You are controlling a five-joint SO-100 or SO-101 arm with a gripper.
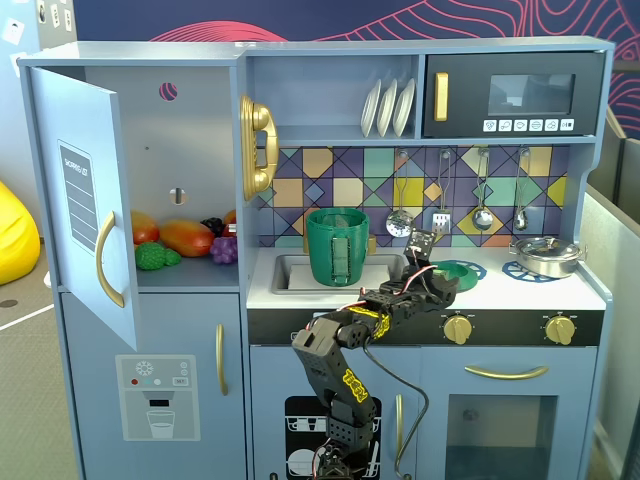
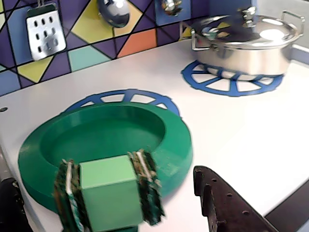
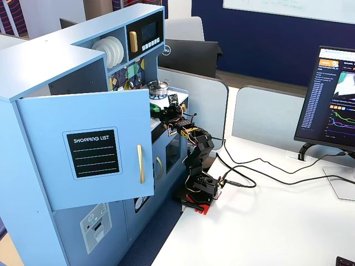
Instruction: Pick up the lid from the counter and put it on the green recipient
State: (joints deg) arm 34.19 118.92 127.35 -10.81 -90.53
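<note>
pincer (image 2: 120,203) open, nothing held | lid (image 2: 104,145) flat on counter, right under and ahead of it, rim-up over a blue burner ring (image 2: 125,98) | green recipient (image 1: 337,246) off to pincer's left in a fixed view, in sink | we judge risk: thin rim slips when jaws close, or lid skids toward silver pot (image 2: 246,43)

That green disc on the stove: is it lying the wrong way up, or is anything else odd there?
The flat round dark-green plastic lid lies on a blue burner ring with its hollow side up, off the tall dark-green cylindrical plastic pot standing in the sink. Nothing looks spilled or broken.
</note>
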